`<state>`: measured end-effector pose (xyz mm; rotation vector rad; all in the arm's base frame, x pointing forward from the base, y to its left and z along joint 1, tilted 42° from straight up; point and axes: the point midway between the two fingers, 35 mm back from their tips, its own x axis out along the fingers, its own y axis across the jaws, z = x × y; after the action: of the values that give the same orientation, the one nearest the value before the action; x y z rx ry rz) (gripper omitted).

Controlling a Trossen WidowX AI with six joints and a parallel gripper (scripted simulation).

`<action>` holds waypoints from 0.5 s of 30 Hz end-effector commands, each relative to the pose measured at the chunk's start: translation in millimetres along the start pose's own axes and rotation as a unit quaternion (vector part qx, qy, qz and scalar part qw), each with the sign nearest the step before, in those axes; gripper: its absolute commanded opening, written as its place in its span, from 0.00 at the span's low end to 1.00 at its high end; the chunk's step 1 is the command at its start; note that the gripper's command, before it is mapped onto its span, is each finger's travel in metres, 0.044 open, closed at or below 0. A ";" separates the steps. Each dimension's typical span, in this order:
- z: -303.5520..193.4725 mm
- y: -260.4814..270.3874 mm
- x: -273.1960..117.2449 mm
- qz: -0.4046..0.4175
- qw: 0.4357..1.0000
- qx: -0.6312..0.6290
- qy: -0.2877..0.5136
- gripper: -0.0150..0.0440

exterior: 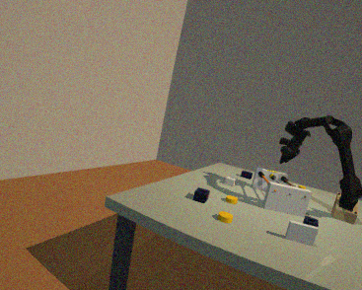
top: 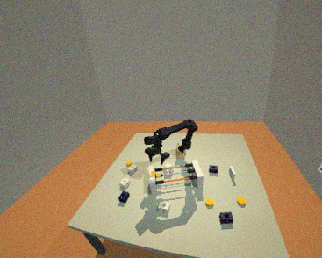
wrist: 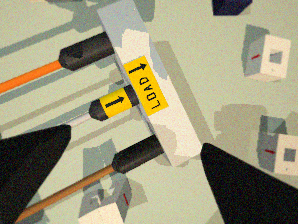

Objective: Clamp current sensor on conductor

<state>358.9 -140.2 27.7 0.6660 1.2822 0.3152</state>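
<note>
The white frame (top: 198, 175) (exterior: 285, 199) (wrist: 182, 140) holds three conductors. The yellow LOAD label (wrist: 146, 86) is on one end wall. Beside it, the middle conductor (wrist: 77, 120) carries a yellow collar (wrist: 116, 101) with a black arrow pointing toward that wall. A white piece with raised open jaws (wrist: 102, 212), apparently the open sensor, stands by the brown conductor (wrist: 75, 189) at the wrist view's bottom edge; a small red mark shows on its side, its direction unclear. My gripper (top: 157, 162) (wrist: 138, 140) is open and empty, above the frame's LOAD end. The fingers hide part of the conductors.
The orange conductor (top: 177, 180) (wrist: 30, 76) runs on the other side. White blocks (top: 125, 183) (wrist: 270, 70) and a dark block (top: 124, 197) stand past the LOAD end. Another white block (top: 163, 207), dark blocks (top: 225, 218) (exterior: 201, 194), yellow discs (top: 210, 203) (exterior: 225, 217) and an upright white plate (top: 232, 172) (exterior: 302, 233) stand around.
</note>
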 end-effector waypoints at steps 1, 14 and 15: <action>-51.5 6.9 9.4 0.010 0.993 -0.094 0.072 1.00; -124.1 23.0 14.5 0.062 0.955 -0.239 0.163 1.00; -124.2 23.0 15.0 0.062 0.955 -0.239 0.163 1.00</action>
<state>252.3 -80.7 12.5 0.3089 1.4079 0.8153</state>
